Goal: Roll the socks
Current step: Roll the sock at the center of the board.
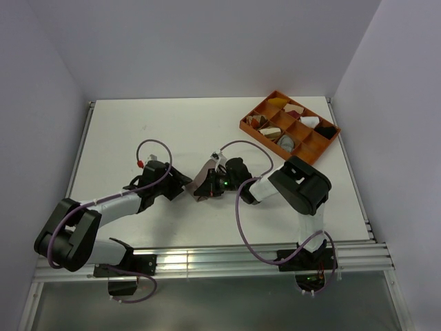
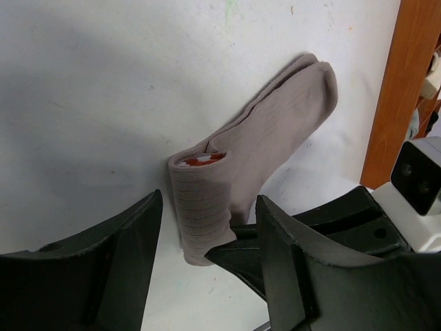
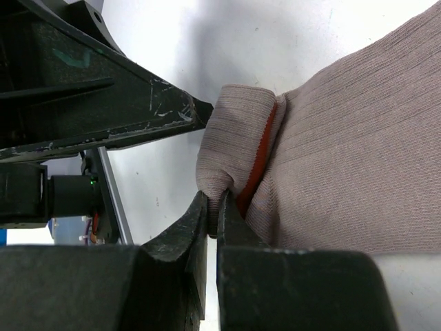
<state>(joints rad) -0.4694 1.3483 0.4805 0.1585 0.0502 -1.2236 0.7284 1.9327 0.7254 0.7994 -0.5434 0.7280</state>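
White tabletop (image 1: 172,131), centre: a sock roll begun at the cuff, held by one thin pinch.
My right gripper (image 3: 213,207) is pressed together on a small fold of the pinkish-tan ribbed knit sock (image 2: 269,138), at its rolled cuff end where red shows. My left gripper (image 2: 210,207) stands spread, straddling that roll without clamping it. I judge the thin pinch could slip and let the roll spring loose. A pull could also drag the flat toe end toward the orange wooden divided tray (image 2: 403,83).
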